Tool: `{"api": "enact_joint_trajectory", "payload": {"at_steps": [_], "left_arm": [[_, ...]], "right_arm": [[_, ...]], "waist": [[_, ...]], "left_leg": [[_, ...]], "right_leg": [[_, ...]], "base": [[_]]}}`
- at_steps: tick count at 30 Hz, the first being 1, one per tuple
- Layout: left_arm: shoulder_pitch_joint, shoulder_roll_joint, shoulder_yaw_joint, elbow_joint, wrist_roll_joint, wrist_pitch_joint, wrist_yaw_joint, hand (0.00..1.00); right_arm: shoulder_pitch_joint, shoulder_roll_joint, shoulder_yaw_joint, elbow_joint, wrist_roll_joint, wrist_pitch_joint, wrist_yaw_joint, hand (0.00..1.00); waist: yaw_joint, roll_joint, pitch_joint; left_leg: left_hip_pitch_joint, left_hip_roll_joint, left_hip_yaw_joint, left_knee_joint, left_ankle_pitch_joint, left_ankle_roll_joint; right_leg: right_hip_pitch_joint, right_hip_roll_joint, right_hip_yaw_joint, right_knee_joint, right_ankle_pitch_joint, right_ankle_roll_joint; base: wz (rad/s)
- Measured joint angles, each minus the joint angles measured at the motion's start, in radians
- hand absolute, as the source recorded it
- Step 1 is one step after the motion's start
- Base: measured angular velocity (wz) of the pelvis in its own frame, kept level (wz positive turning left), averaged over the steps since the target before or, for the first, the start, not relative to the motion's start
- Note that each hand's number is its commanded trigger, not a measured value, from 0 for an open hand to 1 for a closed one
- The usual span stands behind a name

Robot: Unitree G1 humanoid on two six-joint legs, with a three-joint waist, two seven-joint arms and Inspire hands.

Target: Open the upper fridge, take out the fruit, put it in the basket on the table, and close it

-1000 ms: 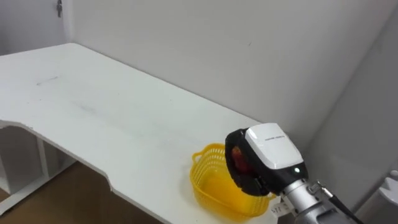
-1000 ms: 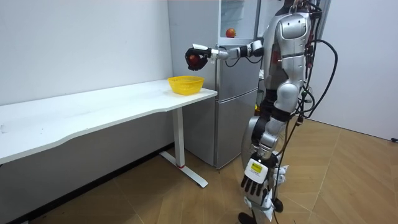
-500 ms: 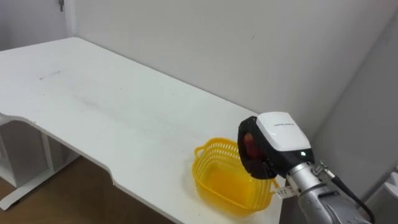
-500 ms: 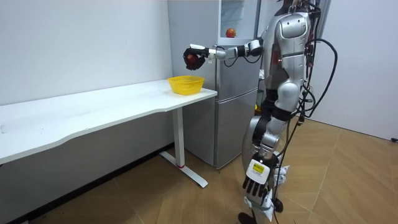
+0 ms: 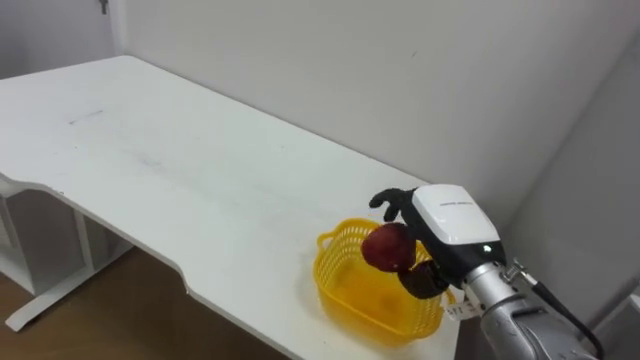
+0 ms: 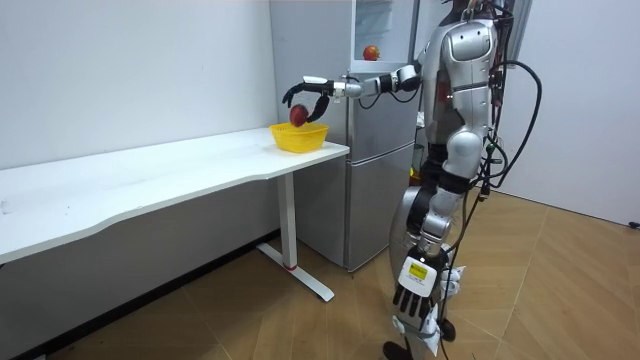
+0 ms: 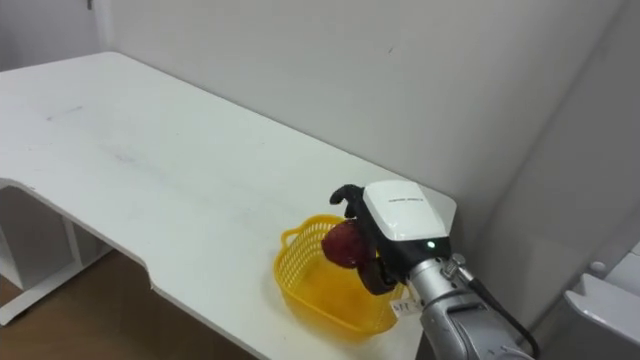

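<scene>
**Floor** (image 6: 300, 320): wood boards in a herringbone pattern. The robot stands upright on it in front of the fridge, turned toward the end of the surface.

**Left hand** (image 6: 410, 285): hangs low beside the leg, well apart from everything on the surface. The state of its grasp cannot be told.

**Right hand** (image 5: 448, 225): at the end of an arm stretched level from the shoulder, out over the basket. Released, with the fingers (image 5: 385, 200) spread wide and grasping nothing.

**Apple** (image 5: 388, 247): red, just under the open palm and directly above the hollow of the basket. Whether it touches the palm cannot be told. It is a round body with no marked long axis, and which way its stalk end points cannot be made out.

**Basket** (image 5: 335, 285): yellow plastic mesh, upright with the mouth up. It stands on the end of the surface nearest the fridge.

**Surface** (image 5: 180, 170): a long white desk top with a wavy front edge, on a white leg (image 6: 290, 230). It runs along the wall.

**Fridge** (image 6: 375, 180): grey and tall, just beside the basket end of the surface. A red fruit (image 6: 371, 52) rests on a shelf in the upper compartment.

**Wall** (image 5: 350, 70): plain and pale, directly behind the surface.
</scene>
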Motion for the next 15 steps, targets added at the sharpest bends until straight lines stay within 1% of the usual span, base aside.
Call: {"api": "enact_joint_trajectory", "payload": {"at_steps": [8,15], "left_arm": [[0.000,-0.002,0.000,0.001,0.001,0.001,0.000,0.00],[0.000,-0.002,0.000,-0.001,0.000,0.014,0.001,0.00]], "right_arm": [[0.000,0.000,0.000,0.014,0.006,0.002,0.000,0.00],[-0.001,0.000,0.000,0.031,0.028,0.014,0.000,0.00]], "waist": [[0.000,0.001,0.0007],[0.001,0.001,0.0007]], "left_leg": [[-0.001,0.000,-0.001,0.001,0.000,0.000],[-0.001,0.000,0.000,0.000,0.000,-0.001]], "right_leg": [[0.000,0.000,-0.001,0.000,0.000,0.000],[0.000,0.000,-0.001,0.000,0.000,0.000]], "base": [[0.00],[0.00]]}}
